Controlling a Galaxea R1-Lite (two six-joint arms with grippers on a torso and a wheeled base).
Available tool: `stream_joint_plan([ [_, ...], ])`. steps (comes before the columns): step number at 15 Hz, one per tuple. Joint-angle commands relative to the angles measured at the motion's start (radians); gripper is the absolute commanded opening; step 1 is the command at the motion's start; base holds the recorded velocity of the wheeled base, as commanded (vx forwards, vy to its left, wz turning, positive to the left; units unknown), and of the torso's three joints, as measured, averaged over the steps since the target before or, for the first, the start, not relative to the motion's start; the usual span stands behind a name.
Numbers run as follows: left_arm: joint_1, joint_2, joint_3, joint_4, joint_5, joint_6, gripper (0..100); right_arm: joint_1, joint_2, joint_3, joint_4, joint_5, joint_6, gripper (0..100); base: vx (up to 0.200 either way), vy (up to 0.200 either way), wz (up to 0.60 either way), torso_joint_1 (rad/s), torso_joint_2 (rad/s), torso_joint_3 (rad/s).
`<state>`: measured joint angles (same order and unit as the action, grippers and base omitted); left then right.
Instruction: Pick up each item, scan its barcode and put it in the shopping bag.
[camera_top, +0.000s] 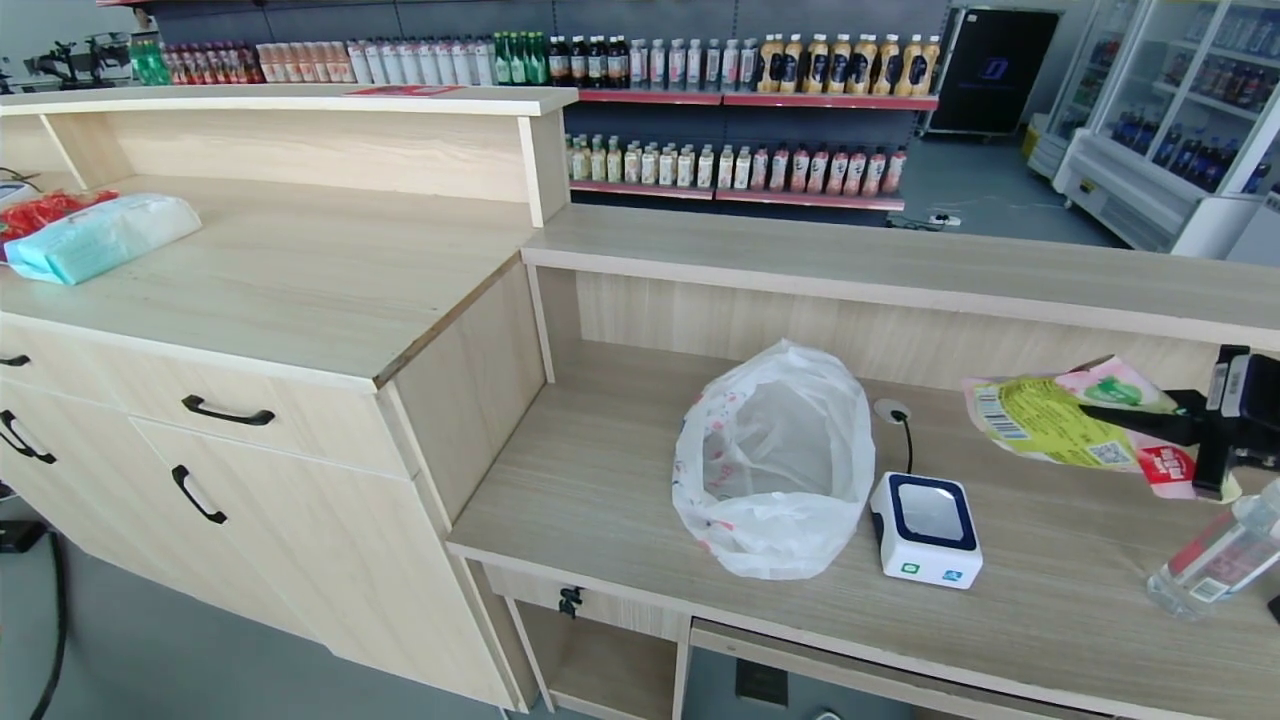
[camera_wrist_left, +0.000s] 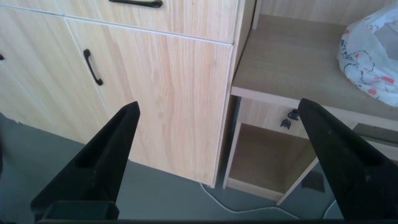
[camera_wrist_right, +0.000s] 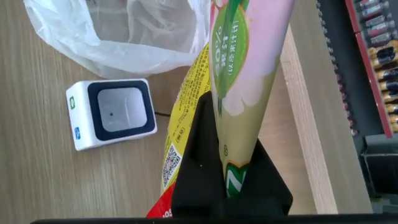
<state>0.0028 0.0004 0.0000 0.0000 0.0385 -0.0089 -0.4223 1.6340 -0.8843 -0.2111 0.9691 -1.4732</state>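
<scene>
Green packet (camera_top: 1050, 420) in right gripper (camera_top: 1115, 416), near scanner (camera_top: 927, 527) and shopping bag (camera_top: 775, 470)

The left gripper (camera_wrist_left: 219, 106) has two matte black fingers (camera_wrist_left: 99, 168). Each is a long flat wedge, broad at the base and narrowing to a blunt tip, with plain smooth faces. The right gripper (camera_top: 1100, 412) is black too: a slim tapered finger (camera_top: 1150, 418) runs from a blocky, angular body (camera_top: 1240, 430) that carries pale rectangular labels (camera_top: 1233, 380) near its top. In the right wrist view its fingers (camera_wrist_right: 199, 168) show as dark, flat, triangular plates with straight edges.
</scene>
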Motion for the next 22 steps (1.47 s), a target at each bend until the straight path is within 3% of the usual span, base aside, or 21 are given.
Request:
stream_joint_plan([
  [1,0.0,0.0,0.0,0.0,0.0,0.0,100,-0.001,0.032,-0.005,-0.001,0.0,-0.036,0,0.0,0.0,0.0,0.0,0.0,0.0],
  [7,0.0,0.0,0.0,0.0,0.0,0.0,100,-0.044,0.076,-0.001,0.022,0.002,-0.208,0,0.0,0.0,0.0,0.0,0.0,0.0],
  [8,0.0,0.0,0.0,0.0,0.0,0.0,100,-0.049,0.095,0.007,0.084,0.008,-0.306,0,0.0,0.0,0.0,0.0,0.0,0.0],
  [11,0.0,0.0,0.0,0.0,0.0,0.0,100,-0.046,0.136,0.013,0.11,0.005,-0.388,0,0.0,0.0,0.0,0.0,0.0,0.0],
  [22,0.0,0.0,0.0,0.0,0.0,0.001,100,-0.03,0.211,-0.018,0.11,0.008,-0.478,0,0.0,0.0,0.0,0.0,0.0,0.0],
])
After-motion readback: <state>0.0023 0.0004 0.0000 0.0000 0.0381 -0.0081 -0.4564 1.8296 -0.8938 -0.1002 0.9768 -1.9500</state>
